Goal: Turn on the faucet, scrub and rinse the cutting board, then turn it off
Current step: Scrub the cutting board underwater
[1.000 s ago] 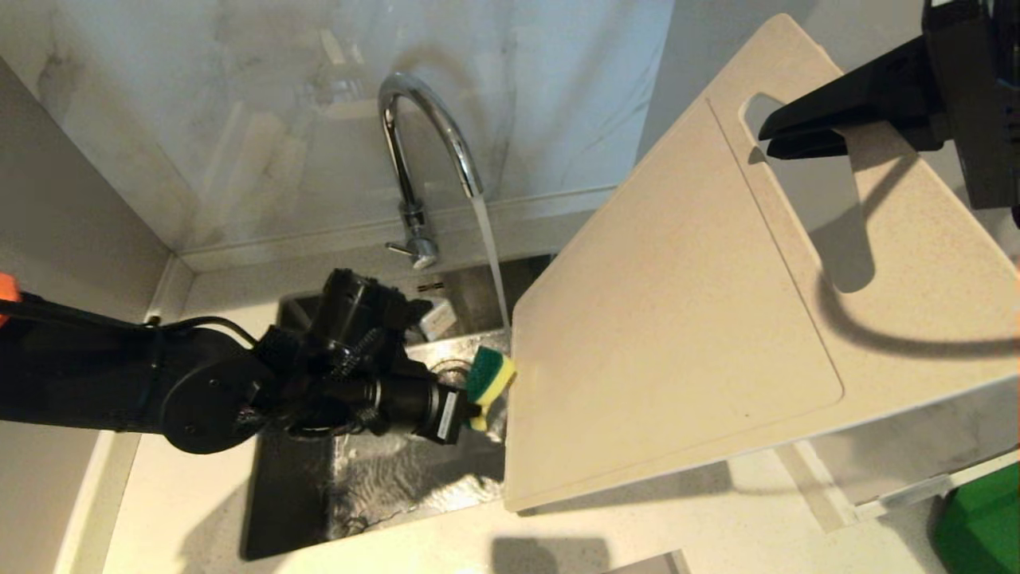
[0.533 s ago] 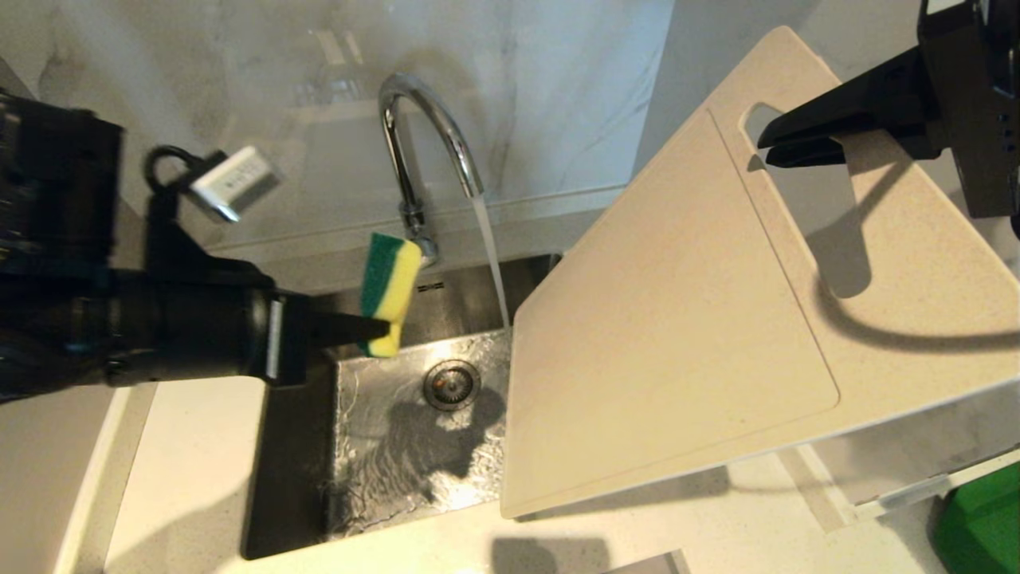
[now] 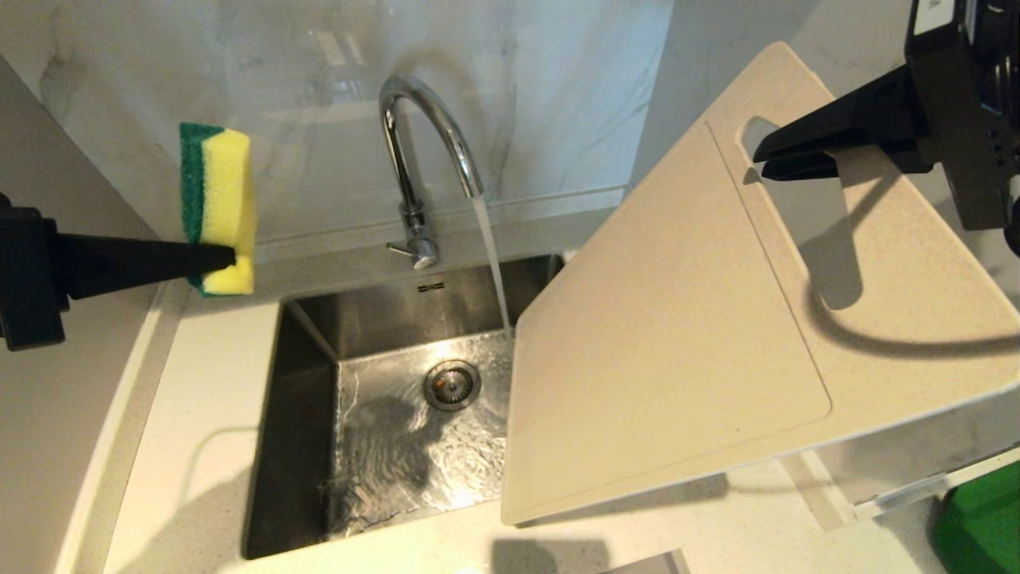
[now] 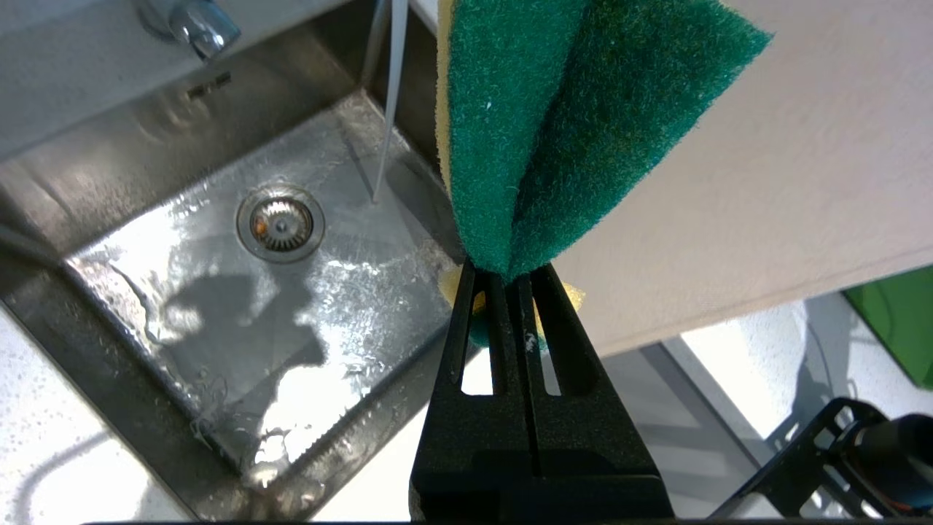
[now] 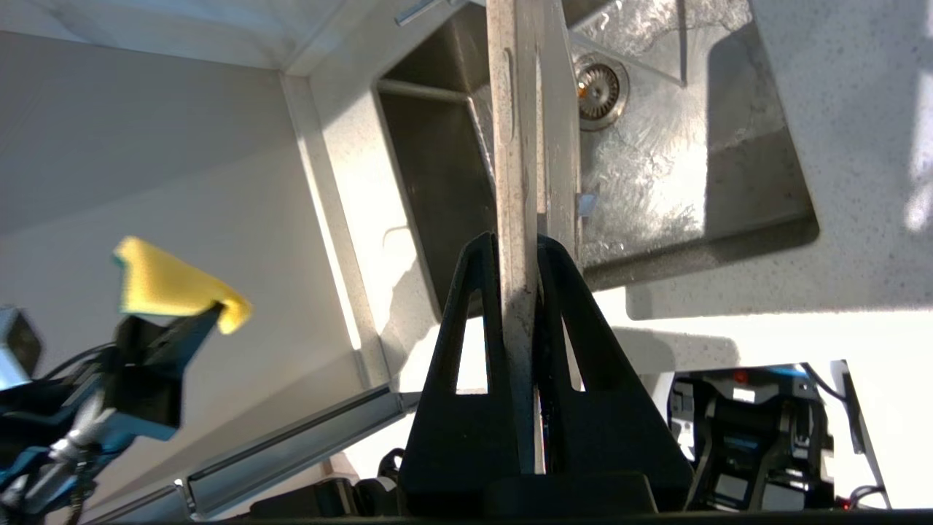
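Observation:
The chrome faucet (image 3: 422,143) runs a stream of water into the sink. The cream cutting board (image 3: 677,335) hangs tilted over the sink's right side, its lower corner just beside the stream. My right gripper (image 3: 765,151) is shut on the board's handle end, and its fingers clamp the board's edge (image 5: 514,109) in the right wrist view. My left gripper (image 3: 227,257) is shut on a green-and-yellow sponge (image 3: 219,199), held high to the left of the faucet and clear of the board. In the left wrist view the sponge (image 4: 554,124) is pinched and folded between the fingers.
The steel sink (image 3: 303,446) is wet, with a round drain (image 3: 451,384) in its floor. A marble wall stands behind the faucet. White counter surrounds the sink. A green object (image 3: 984,518) sits at the near right corner.
My left arm has lifted the sponge from the board's lower edge in the sink, up and to the left. The right gripper still holds the board, and the water keeps running.

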You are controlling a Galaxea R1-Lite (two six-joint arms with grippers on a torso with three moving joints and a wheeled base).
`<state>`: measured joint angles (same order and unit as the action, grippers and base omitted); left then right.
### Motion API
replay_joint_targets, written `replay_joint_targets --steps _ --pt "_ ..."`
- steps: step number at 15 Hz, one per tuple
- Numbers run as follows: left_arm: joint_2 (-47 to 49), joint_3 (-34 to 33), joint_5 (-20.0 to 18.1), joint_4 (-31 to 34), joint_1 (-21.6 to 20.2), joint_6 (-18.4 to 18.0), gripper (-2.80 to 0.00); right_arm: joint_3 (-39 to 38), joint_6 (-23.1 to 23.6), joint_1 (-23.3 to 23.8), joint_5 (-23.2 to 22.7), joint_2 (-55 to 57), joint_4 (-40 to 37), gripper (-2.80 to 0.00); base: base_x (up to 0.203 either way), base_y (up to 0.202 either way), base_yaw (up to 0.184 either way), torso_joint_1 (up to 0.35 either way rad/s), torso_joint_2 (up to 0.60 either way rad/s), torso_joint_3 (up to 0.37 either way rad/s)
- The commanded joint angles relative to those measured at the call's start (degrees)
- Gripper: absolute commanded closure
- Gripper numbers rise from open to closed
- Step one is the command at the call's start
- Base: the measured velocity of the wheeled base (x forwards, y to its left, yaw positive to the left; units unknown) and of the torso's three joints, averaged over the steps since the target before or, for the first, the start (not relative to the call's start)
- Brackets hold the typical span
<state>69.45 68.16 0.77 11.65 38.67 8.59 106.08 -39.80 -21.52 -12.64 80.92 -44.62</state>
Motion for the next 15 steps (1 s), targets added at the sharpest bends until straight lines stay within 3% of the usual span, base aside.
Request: replay_joint_targets --steps 1,8,12,15 --pt "0.32 0.48 0.02 0.04 0.0 0.11 0.0 -0.53 -0.19 -0.02 -0.01 0.03 -0.2 0.0 0.0 0.0 0.0 0.0 0.0 0.0" --pt "1.13 1.19 -0.06 0.04 0.0 0.11 0.0 -0.48 -0.87 0.05 -0.14 3.19 0.86 0.0 0.0 0.0 0.0 0.0 0.0 0.0" --pt "1.48 0.97 -0.06 0.12 0.0 0.19 0.0 -0.53 -9.93 0.28 -0.01 12.01 20.4 0.0 0.0 0.0 0.0 0.0 0.0 0.0" --pt "1.22 0.75 -0.06 0.04 0.0 0.19 0.0 -1.16 -13.84 1.0 -0.01 19.65 33.35 0.0 0.0 0.0 0.0 0.0 0.0 0.0"
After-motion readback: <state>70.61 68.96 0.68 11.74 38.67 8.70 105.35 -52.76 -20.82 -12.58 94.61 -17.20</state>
